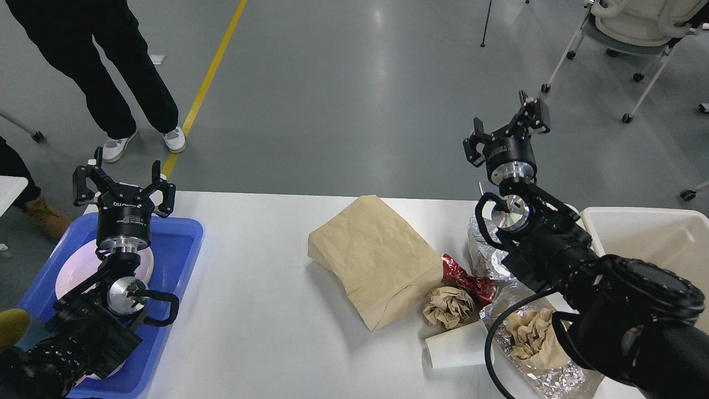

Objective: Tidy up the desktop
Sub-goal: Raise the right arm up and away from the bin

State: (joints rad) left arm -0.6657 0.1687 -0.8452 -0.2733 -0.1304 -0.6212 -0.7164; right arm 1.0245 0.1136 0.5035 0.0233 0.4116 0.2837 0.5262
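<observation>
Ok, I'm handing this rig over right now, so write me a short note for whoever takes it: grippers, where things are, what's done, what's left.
Left gripper: open, empty, above the blue tray, which holds a white plate.
Right gripper: open, empty, raised past the desktop's far edge.
On the desktop: brown paper bag in the middle; to its right a red wrapper, crumpled brown paper, a tipped white paper cup and foil with more crumpled paper.
Cream bin at the right end.
Done: plate in the tray.
Left: all that litter, presumably into the bin.
</observation>
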